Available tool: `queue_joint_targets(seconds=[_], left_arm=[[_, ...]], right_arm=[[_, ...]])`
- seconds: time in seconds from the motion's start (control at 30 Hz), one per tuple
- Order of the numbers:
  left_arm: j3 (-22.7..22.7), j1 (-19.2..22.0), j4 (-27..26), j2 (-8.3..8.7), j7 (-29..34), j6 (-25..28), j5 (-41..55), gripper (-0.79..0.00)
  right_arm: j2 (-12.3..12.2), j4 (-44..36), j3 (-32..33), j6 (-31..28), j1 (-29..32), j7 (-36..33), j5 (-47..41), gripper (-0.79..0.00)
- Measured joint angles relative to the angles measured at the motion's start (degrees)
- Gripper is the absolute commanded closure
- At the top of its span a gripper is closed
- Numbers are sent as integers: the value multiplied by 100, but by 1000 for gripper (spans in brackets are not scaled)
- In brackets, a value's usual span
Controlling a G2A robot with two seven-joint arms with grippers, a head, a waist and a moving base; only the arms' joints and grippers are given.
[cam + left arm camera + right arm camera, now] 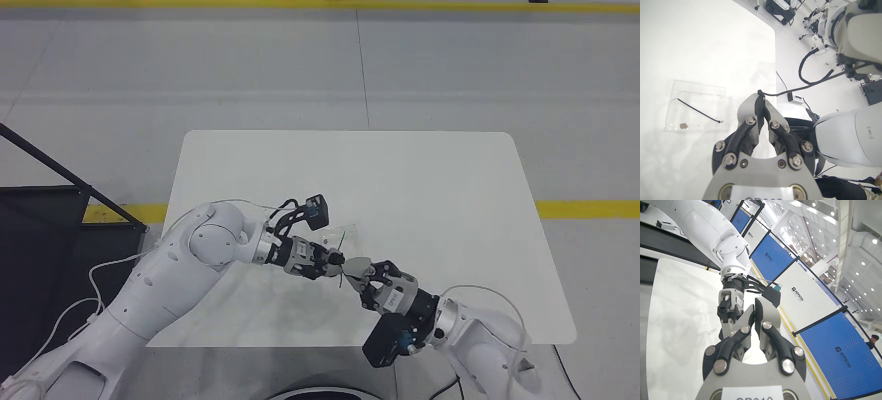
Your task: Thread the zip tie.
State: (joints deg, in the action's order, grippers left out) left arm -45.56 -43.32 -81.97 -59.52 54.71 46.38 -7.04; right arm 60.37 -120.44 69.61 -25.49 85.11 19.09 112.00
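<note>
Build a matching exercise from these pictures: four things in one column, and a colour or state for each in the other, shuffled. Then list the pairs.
Column one:
1 left gripper
2 loose zip tie
3 tray
4 table

Column two:
A clear
B white
C lying flat inside the tray
D shut, with the held zip tie between its pads

Pairs: 1-D, 2-C, 3-A, 4-B

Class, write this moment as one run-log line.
left gripper: shut on zip tie, head past tips | right gripper: shut, close opposite left | spare tie: in clear tray
</note>
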Motion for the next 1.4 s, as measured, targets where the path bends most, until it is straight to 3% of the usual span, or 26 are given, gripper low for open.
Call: queue_joint_targets(seconds=[0.93,1.4], left_arm=[[27,-6,-179,34,15,-10,15,0],[37,-58,-244,73,127,61,109,0]], right_arm=[[-6,-107,13,204,83,-178,124,0],[-4,-247,81,680,325,-341,362,0]])
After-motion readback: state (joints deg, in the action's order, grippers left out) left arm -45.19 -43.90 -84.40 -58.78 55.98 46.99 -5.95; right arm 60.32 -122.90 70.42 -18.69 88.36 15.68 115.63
